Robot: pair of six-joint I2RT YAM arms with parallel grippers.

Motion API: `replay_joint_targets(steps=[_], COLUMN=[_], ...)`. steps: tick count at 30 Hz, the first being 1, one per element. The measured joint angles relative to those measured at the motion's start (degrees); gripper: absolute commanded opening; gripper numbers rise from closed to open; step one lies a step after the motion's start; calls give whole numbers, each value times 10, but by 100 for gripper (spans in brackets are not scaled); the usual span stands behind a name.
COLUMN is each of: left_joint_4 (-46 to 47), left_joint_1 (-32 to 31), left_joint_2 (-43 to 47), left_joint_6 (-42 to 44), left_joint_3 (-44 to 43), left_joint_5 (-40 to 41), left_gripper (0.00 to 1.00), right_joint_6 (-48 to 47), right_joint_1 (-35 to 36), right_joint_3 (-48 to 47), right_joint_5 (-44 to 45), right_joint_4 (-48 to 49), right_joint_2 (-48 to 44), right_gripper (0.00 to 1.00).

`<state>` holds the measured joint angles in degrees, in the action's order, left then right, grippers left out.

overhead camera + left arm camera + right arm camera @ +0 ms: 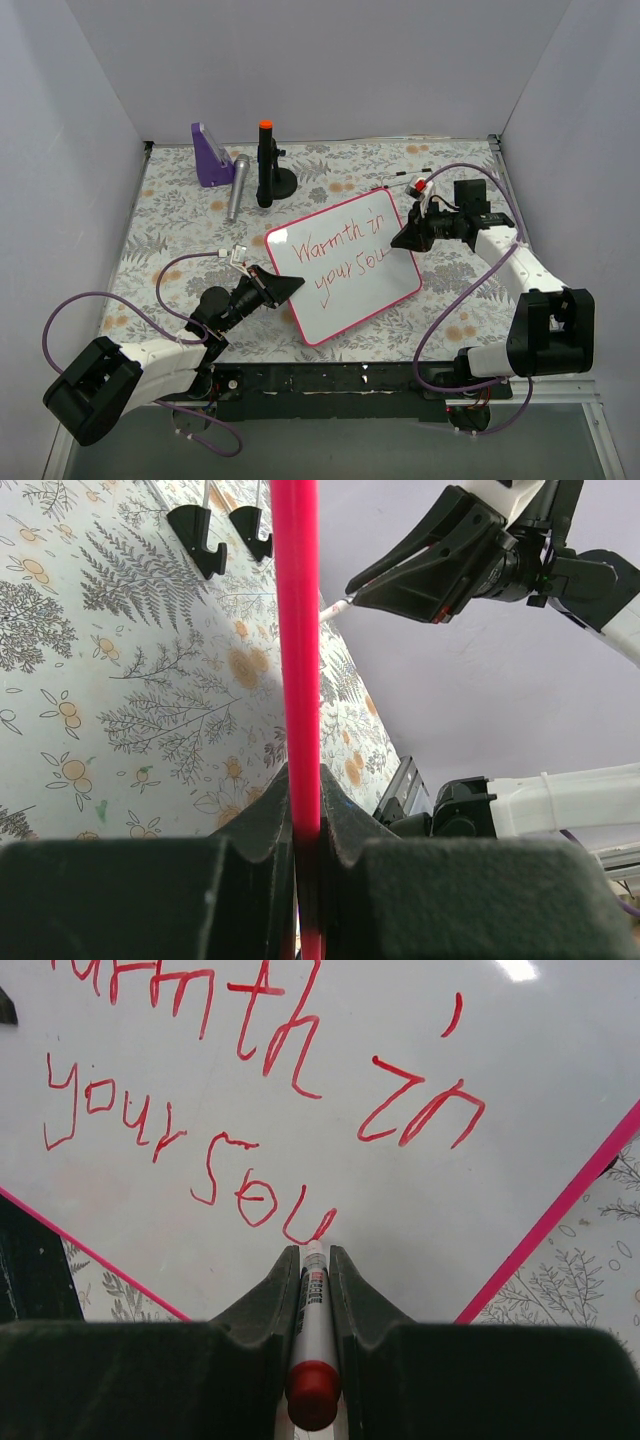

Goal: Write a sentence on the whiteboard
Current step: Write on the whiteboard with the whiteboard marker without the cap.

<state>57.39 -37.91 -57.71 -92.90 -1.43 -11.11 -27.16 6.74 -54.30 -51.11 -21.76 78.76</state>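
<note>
Top view, whiteboard (345,265): one, held slantwise mid-table above the floral cover (170,230), between the two arms.
Top view, sentence (335,255): two lines of red script, "Warmth in" over "your sou".
Top view, left gripper (285,287): clenched on the board's left edge.
Top view, right gripper (410,235): over the middle of the board's right edge, grasping a marker (424,190).
Top view, far row: three items, a purple stand (210,155), a grey cylinder (236,187) and a black post with an orange top (266,165), all apart from the board's far edge.
Top view, open room: bare cover left of the board and along the far right.
Left wrist view, pink frame (297,630): edge-on, pinched between both fingers (255,825); two black feet (200,535) show at its far end.
Right wrist view, marker: one, clamped between the fingers (265,1305), red end cap nearest the camera, tip touching the white surface at the last stroke of "sou".
Right wrist view, edges: the pink frame runs close on the right and lower left.
</note>
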Motion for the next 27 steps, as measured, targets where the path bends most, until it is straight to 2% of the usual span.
replay_joint_targets(steps=[17,27], left_joint_4=[5,9], left_joint_1=[0,0], left_joint_2=[0,0], left_joint_6=[0,0], left_joint_3=[0,0], left_joint_5=[-1,-3], left_gripper=[0,0], right_joint_6=[-20,38], right_joint_1=[-41,-41], right_joint_3=[-6,-21], right_joint_5=[-5,-14], right_joint_4=[-42,30], right_joint_2=[-12,-20], right_gripper=[1,1])
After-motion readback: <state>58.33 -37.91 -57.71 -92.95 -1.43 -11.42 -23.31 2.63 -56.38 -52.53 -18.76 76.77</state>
